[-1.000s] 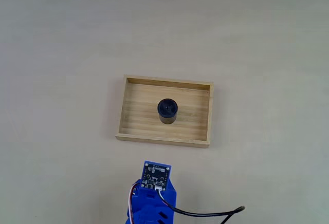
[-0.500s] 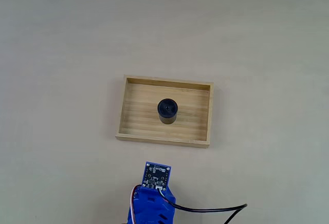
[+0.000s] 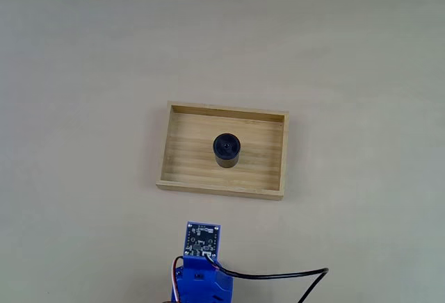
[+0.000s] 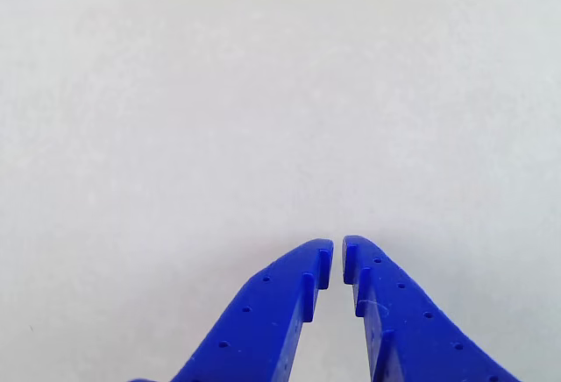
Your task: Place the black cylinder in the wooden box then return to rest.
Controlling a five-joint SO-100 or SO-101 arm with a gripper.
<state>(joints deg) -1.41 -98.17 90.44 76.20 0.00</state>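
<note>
The black cylinder (image 3: 226,149) stands upright near the middle of the wooden box (image 3: 178,150), which lies flat on the pale table in the fixed view. The blue arm (image 3: 201,275) with its small circuit board sits at the bottom edge of that view, well below the box and apart from it. In the other view, my blue gripper (image 4: 337,257) points over bare table, its fingertips almost touching with only a thin slit between them and nothing held.
A black cable (image 3: 278,275) runs from the arm to the right along the bottom of the fixed view. Pale table surface (image 3: 348,53) surrounds the box on all sides.
The arm has drawn back toward the bottom edge and shifted slightly left in the fixed view. The cylinder and box have stayed where they were.
</note>
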